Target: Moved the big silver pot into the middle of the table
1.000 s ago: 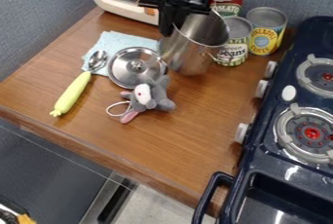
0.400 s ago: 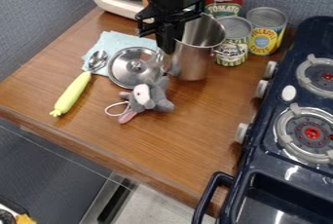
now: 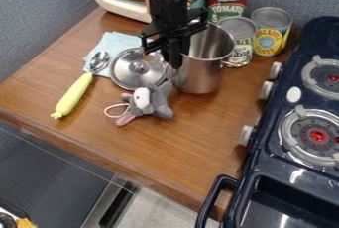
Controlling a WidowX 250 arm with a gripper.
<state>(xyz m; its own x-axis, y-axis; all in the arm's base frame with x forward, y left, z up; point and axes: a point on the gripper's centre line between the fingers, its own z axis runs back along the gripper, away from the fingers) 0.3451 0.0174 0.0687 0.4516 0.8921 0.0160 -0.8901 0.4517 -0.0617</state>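
Atop the brown counter (image 3: 132, 142), beside grey walls (image 3: 39, 19).

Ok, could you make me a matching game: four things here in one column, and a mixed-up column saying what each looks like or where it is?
1. Pot
2. Spoon
3. Plush toy
4. Stove

A. Dark blue, with round burners
B. Yellow-green handle, bowl end on the cloth
C. Upright, by the gripper
D. Grey, beside the lid

Pairs: 1-C, 2-B, 3-D, 4-A
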